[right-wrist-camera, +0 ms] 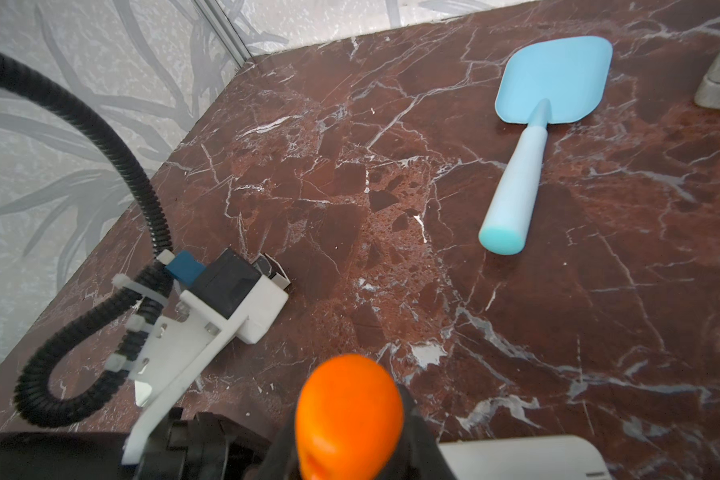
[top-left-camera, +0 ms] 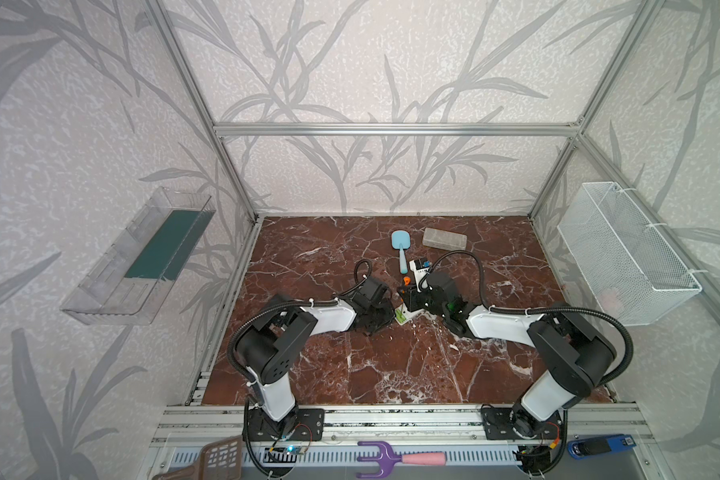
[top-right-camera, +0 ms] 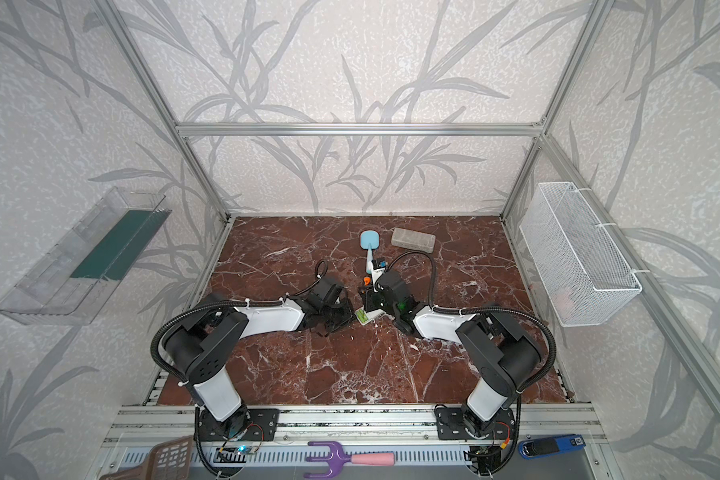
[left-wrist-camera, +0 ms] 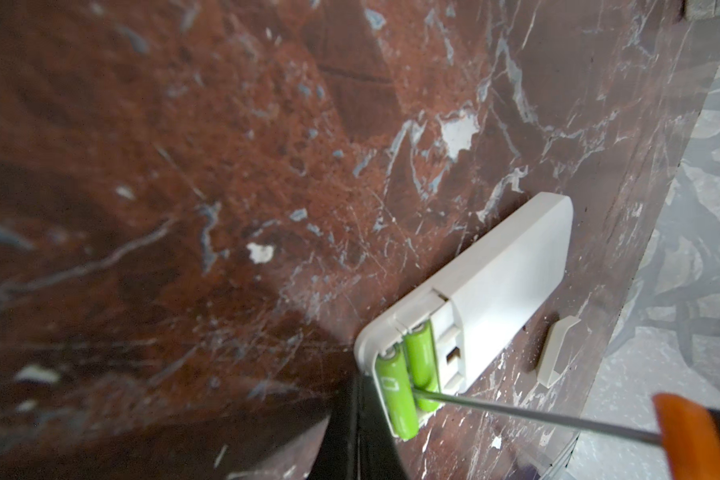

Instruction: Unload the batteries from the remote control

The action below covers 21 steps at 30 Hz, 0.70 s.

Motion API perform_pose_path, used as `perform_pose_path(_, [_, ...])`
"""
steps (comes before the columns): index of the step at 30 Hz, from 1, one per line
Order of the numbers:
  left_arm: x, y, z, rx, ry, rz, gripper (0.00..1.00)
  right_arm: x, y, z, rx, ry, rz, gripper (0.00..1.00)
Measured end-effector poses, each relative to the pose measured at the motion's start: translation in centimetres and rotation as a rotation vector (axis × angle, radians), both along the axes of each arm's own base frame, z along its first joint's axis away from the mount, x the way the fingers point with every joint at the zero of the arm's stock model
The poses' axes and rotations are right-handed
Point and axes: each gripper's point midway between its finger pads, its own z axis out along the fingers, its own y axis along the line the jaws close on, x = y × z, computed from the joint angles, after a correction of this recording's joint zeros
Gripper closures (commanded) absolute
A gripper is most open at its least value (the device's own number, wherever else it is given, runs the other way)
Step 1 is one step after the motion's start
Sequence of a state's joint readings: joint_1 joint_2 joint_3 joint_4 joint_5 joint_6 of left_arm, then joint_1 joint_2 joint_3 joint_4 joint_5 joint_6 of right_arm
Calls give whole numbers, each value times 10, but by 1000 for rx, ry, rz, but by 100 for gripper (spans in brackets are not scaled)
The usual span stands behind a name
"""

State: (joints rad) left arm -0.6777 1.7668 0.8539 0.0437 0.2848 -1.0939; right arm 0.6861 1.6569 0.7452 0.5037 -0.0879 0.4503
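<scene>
Both top views look down from front over whole table (top-left-camera: 391, 365); wrist cams close-up, both w/ screwdriver (left-wrist-camera: 686, 440).

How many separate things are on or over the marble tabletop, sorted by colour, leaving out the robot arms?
Lime-green: 2, the batteries
White: 2, the remote control and a small loose cover piece
Light blue: 1, the toy shovel
Grey: 1, the block
Orange-and-black: 1, the screwdriver
Total: 7
</scene>
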Motion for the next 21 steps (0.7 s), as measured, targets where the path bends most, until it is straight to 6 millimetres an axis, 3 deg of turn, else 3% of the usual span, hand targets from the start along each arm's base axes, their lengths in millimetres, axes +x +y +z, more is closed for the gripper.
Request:
perform_pose_path(5, [0,0,0,4,1,-3,92,-3,1,2,-29,-19,11,100])
perform_pose_path(10, [0,1,0,5,0,-1,92,-22,13,8,-127,-91,83,100])
perform_pose_path(21, [-1,1,-1,2,-4,0,92,-32,20,10,-229,-142,124,100])
